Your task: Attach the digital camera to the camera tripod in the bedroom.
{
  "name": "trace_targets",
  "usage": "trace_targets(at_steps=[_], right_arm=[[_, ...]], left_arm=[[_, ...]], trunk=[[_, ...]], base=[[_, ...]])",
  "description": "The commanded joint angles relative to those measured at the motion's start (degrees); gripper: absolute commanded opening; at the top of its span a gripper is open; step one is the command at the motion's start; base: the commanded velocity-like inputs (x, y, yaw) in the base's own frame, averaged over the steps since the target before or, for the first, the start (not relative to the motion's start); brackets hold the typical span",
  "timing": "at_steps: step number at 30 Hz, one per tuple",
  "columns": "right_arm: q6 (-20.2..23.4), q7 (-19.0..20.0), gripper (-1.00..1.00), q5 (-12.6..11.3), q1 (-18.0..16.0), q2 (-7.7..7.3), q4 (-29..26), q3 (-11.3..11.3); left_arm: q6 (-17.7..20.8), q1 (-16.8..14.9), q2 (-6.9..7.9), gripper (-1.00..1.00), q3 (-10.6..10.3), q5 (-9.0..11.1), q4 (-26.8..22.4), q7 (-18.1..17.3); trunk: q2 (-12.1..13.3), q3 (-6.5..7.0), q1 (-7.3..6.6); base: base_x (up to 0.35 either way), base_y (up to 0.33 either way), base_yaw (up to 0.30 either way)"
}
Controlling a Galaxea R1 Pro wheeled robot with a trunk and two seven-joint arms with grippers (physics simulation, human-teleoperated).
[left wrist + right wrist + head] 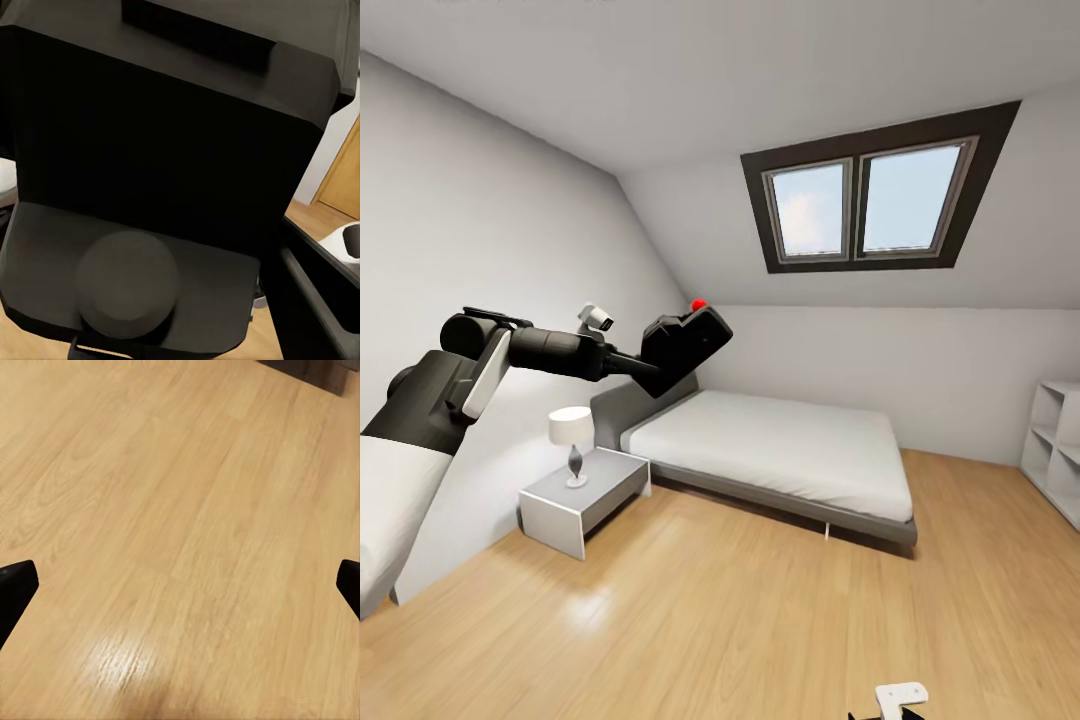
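— From the head camera, where is the digital camera (685, 350)?

— Up in the air, at the end of the left arm, in front of the grey wall and above the head of the bed (780, 450). The left gripper (650, 372) is clamped on its lower side; the red button (699, 303) sits on top. Below stand a white nightstand (585, 495) with a small lamp (571, 432), and a skylight (870, 200) is set in the sloped ceiling. I see no tripod in this view.

— How would you say it handles?

— My guess: rigid, blocky, light enough for one arm, but matte and smooth-sided, so it could twist if squeezed near a corner. The flat body faces look like the place to hold, away from the lens and the button.

— And the left wrist camera?

— The camera body (172, 150) is pressed up close, a round knob (127, 285) near its foot, and a black finger (315, 300) runs along one side. A strip of wood floor and a door edge (341, 180) peek past it.

— The right wrist camera?

— Bare plank floor (180, 510). The right gripper (182, 589) has its fingertips (15, 585) spread wide at the frame's two edges, holding nothing.
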Motion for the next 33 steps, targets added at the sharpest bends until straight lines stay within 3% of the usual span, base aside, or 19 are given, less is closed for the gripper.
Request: trace_targets(at_steps=[1, 12, 33], right_arm=[[-0.2, -0.3, 1.00, -0.1, -0.1, 0.04, 0.2, 0.5], [6.6, -0.3, 1.00, -0.1, -0.1, 0.07, 0.2, 0.5], [7.2, -0.2, 1.00, -0.1, -0.1, 0.07, 0.2, 0.5]], left_arm=[[0.5, -0.1, 0.05, -1.00, -0.1, 0.2, 0.0, -0.1], [0.5, -0.1, 0.05, -1.00, -0.1, 0.2, 0.0, -0.1], [0.5, -0.1, 0.05, -1.00, -0.1, 0.2, 0.0, -0.1]], trunk=[[0.4, 0.10, -0.22], [4.8, 2.07, -2.64], [13.2, 5.84, -7.25]], base=[[0.000, 0.000, 0.000], [0.000, 0.000, 0.000], [0.000, 0.000, 0.000]])
